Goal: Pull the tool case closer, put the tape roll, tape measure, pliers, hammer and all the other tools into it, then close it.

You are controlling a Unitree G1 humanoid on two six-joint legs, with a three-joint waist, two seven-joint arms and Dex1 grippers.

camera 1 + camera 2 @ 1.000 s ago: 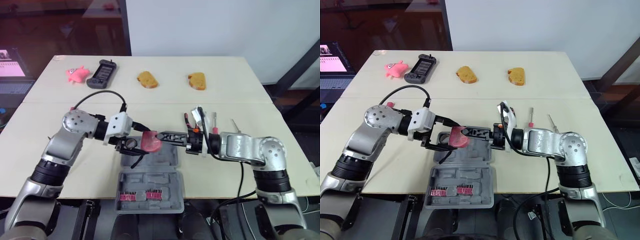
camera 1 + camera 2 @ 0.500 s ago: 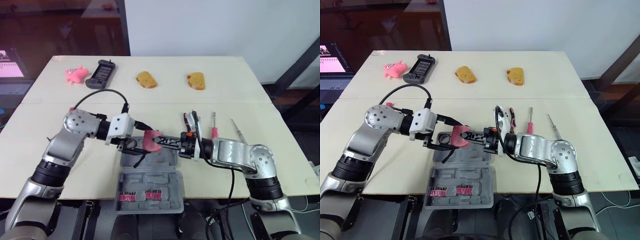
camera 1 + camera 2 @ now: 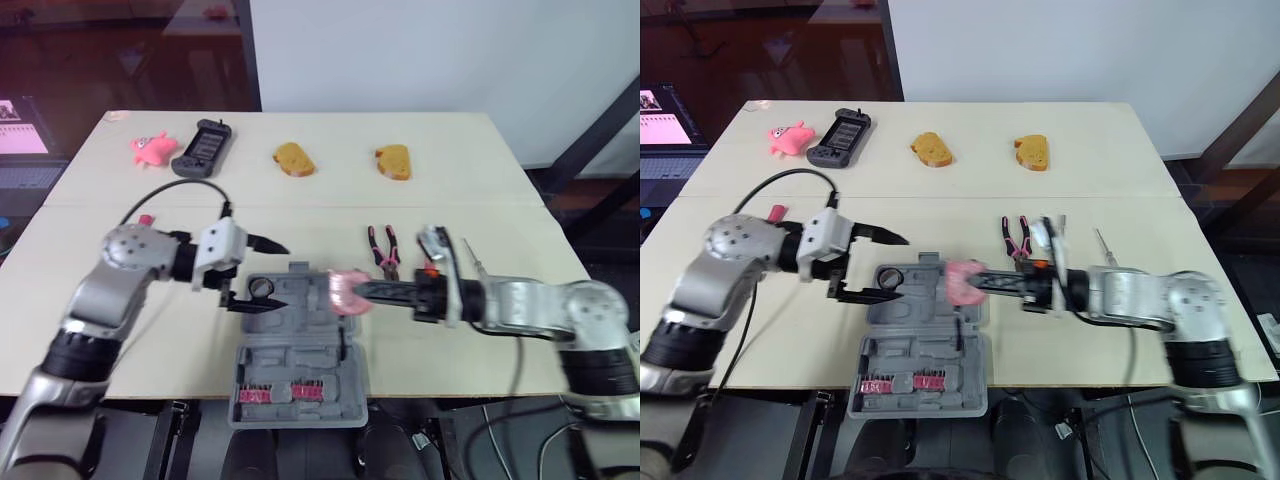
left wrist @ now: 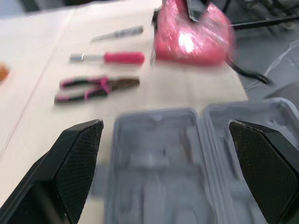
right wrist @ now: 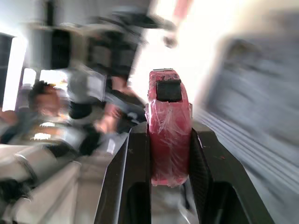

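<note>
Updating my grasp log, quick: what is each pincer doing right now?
Left pincer: open, holding nothing.
Right pincer: shut on the red plastic-wrapped tape measure.

Pale table (image 3: 500, 190), white wall (image 3: 400, 50), dark glass (image 3: 120, 50).

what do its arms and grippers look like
The left arm and right arm are silver shells with black joints; the left gripper and right gripper have two black tapered fingers each. A white block and black cable sit at the left wrist.
</note>
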